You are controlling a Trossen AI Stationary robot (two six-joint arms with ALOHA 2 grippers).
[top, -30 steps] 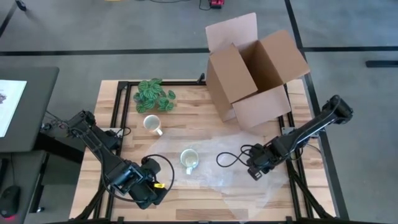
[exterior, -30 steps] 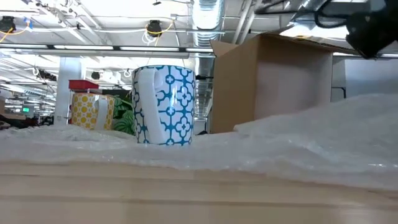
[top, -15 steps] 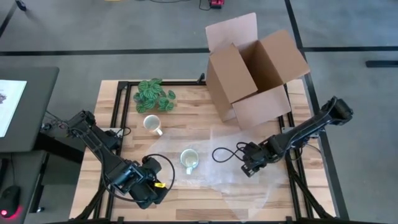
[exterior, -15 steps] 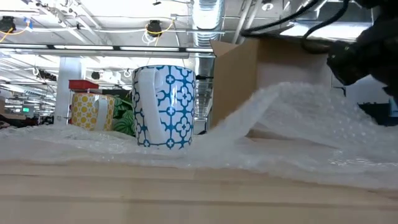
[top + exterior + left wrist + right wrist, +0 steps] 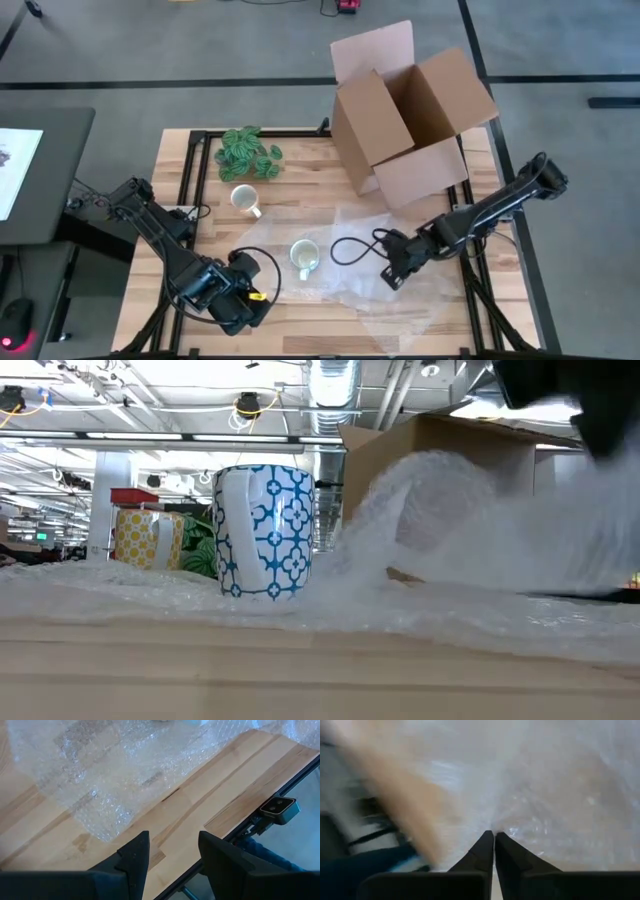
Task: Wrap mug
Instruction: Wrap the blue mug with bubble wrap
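Standing upright on the bubble wrap [image 5: 330,255], the blue and white mug [image 5: 304,257] sits near the middle of the wooden surface [image 5: 300,165], with its open mouth facing up. The right end effector [image 5: 392,275] is just to the mug's right, pinched tight on a fold of the bubble wrap, and in the low view that fold rises like a wave beside the mug. So the mug lies to the left of this end effector, and I think the fold must go that way, up and over the mug. The right arm is the nearer one for this. The left end effector [image 5: 170,852] hangs over the front edge of the surface, fingers apart and holding nothing. A second mug [image 5: 243,198], a green plant [image 5: 246,154] and an open cardboard box [image 5: 410,120] stand farther back.
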